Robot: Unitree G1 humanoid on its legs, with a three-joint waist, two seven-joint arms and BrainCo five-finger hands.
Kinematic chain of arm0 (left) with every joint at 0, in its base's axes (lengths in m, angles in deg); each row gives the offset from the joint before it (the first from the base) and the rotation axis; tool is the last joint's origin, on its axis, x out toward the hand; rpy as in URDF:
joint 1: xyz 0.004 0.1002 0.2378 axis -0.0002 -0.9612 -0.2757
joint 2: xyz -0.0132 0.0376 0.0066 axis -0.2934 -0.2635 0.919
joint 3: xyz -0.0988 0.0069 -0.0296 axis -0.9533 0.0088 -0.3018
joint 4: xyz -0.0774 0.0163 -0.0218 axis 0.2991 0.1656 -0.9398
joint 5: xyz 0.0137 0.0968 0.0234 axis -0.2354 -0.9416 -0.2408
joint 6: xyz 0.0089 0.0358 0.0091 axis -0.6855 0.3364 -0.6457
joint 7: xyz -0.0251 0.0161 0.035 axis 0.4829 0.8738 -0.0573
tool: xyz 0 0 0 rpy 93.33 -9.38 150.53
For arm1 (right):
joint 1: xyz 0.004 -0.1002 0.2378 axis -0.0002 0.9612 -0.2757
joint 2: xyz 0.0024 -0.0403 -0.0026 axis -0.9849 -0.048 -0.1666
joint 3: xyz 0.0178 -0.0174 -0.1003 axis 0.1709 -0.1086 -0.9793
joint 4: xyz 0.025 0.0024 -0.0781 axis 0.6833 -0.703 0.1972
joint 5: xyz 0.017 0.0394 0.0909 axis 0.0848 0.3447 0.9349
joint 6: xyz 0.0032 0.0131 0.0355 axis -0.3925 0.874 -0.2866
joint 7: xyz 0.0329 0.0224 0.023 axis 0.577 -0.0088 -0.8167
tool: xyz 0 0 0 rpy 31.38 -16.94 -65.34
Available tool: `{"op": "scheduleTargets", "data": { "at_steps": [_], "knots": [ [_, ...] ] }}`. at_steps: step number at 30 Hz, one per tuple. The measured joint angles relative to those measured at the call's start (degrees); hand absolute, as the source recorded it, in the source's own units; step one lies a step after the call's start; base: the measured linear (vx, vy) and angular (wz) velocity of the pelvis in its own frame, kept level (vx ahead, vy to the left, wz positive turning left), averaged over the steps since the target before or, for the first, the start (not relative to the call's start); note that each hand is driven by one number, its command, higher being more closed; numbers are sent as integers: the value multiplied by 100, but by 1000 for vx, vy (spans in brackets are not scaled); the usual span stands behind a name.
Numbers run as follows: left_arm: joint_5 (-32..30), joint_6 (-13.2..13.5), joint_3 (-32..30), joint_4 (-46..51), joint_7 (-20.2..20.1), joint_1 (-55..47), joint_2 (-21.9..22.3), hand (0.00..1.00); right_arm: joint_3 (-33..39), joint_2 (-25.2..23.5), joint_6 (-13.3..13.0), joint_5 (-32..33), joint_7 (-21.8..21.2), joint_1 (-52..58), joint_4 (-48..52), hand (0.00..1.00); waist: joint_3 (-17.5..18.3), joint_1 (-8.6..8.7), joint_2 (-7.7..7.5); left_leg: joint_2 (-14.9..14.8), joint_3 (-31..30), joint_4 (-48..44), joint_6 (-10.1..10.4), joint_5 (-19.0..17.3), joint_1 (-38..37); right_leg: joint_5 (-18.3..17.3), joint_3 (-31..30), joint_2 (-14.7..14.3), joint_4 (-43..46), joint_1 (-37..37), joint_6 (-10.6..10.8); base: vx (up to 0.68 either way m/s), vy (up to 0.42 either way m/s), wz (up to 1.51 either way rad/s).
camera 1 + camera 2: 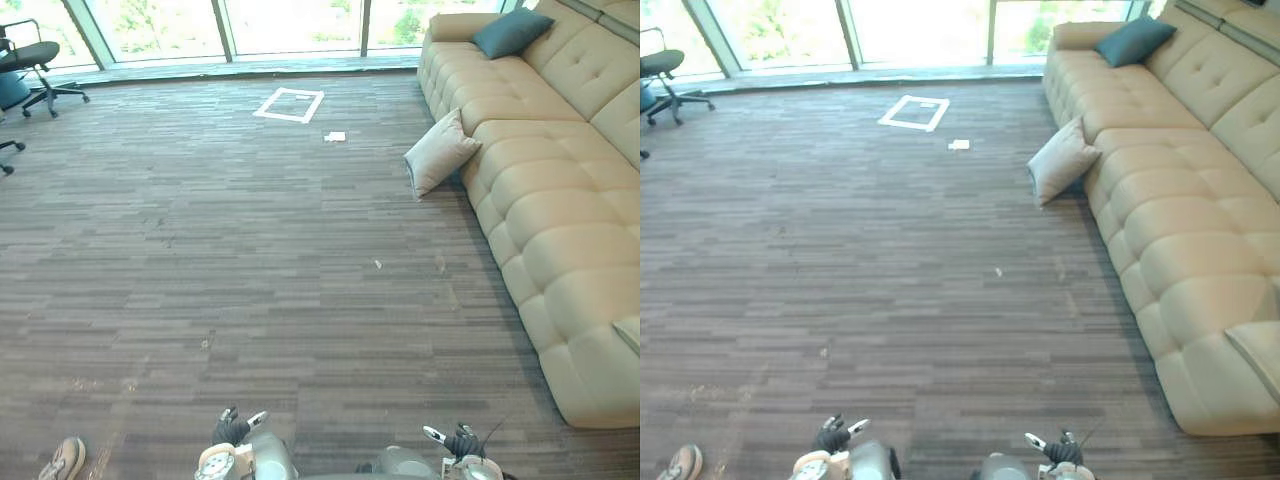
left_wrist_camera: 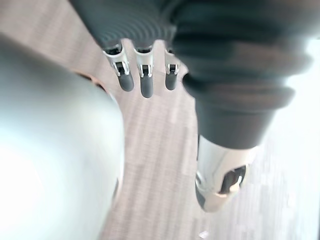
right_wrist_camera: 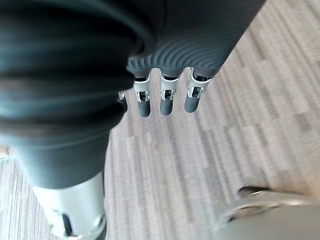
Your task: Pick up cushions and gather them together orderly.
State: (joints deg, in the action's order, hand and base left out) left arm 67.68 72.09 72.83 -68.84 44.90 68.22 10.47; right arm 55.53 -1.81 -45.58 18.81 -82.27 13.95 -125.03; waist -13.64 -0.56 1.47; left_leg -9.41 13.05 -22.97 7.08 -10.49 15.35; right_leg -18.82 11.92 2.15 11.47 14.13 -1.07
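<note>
A beige cushion (image 1: 438, 152) is propped on the carpet (image 1: 250, 260) against the front of the tan sofa (image 1: 560, 200), right of centre in the upper half of the frame. A teal cushion (image 1: 510, 32) lies on the sofa at the top right. A white taped square (image 1: 289, 104) and a small white slip (image 1: 335, 136) are seen near top centre; any print on the slip is too small to be made out. At the bottom edge, the left hand (image 1: 232, 428) and right hand (image 1: 460, 440) are held with fingers straight and nothing grasped.
</note>
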Motion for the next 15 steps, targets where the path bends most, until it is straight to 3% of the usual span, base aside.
{"op": "scheduleTargets", "data": {
  "at_steps": [1, 2, 3, 4, 5, 6, 7, 8, 10, 11, 13, 15],
  "knots": [
    [92, 4, 48, -2, 21, -2, -10, 0, -57, 33, 0, -8, 4, -16, -86, 0, 15, -86, 20, 96, -183, 444, -16, 845, 58, -57, -239, -42, -230, 300, 161, 637, 211, -87],
    [130, 4, 119, -7, 22, 3, -18, 0, -124, 36, -2, -35, 5, -12, -101, 0, 47, -139, -20, 171, -263, 347, -265, 1202, 40, -93, -429, 12, -261, 391, 242, 643, 244, -79],
    [135, -8, 137, -46, 12, 58, -133, 0, -207, -99, -3, -56, 7, -48, -132, 0, 134, -111, -210, 362, -228, 231, -432, 954, 65, -100, -540, 258, -103, 359, 279, 811, 310, -39],
    [150, -8, 161, -92, -7, 85, -243, 0, -208, -200, -40, -65, 7, -40, -84, 0, 204, -21, -410, 544, -201, 88, -619, 755, 85, -80, -721, 482, 630, -21, 309, 781, 285, -8],
    [203, -18, 160, -156, 25, 112, -302, 0, -186, -241, -34, -89, 3, -34, -84, 0, 207, -18, -558, 660, -97, 0, -664, 478, -77, 49, -911, 667, 1691, -432, 503, 765, 255, 4],
    [206, -20, 161, -181, 35, 130, -325, 0, -187, -246, -28, -100, 2, -37, -86, 0, 192, -23, -606, 709, -71, 2, -671, 410, -161, 135, -976, 726, 2054, -548, 586, 477, 150, 5],
    [207, -36, 191, -258, 46, 170, -382, 0, -209, -253, -14, -107, -8, -52, -90, 0, 163, -20, -679, 805, -3, 19, -719, 237, -394, 535, -1105, 856, 2986, -878, 761, 487, 124, -3],
    [208, -66, 198, -306, 62, 202, -404, 0, -230, -255, -12, -109, -28, -75, -42, 0, 120, -19, -674, 865, 47, 67, -757, 13, -734, 1108, -1157, 1005, 4042, -1273, 884, 576, 130, -16],
    [201, -145, 253, -378, 94, 171, -347, 0, -260, -240, -68, -108, -56, -78, 123, 0, 73, 4, -577, 820, 129, 202, -776, -384, -1505, 925, -914, 1115, 5189, -1868, 624, 587, 104, -38],
    [196, -158, 377, -400, 104, 121, -322, 0, -305, -244, -82, -108, -63, -76, 278, 0, 107, 29, -397, 723, 203, 496, -719, -529, -1975, 700, -598, 1076, 5333, -2372, 471, 514, 49, -39],
    [196, -161, 467, -483, 102, 124, -310, 0, -350, -238, -142, -104, -74, -168, 329, 0, 86, 75, -320, 626, 265, 913, -704, -567, -2502, 374, -134, 1007, 4897, -2908, 371, 518, 2, -22],
    [189, -174, 478, -521, 95, 126, -297, 0, -341, -233, -148, -104, -97, -266, 357, 0, 80, 151, -308, 486, 304, 1245, -704, -574, -2909, 309, 309, 826, 3588, -3373, 311, 546, -84, 6]
  ]
}}
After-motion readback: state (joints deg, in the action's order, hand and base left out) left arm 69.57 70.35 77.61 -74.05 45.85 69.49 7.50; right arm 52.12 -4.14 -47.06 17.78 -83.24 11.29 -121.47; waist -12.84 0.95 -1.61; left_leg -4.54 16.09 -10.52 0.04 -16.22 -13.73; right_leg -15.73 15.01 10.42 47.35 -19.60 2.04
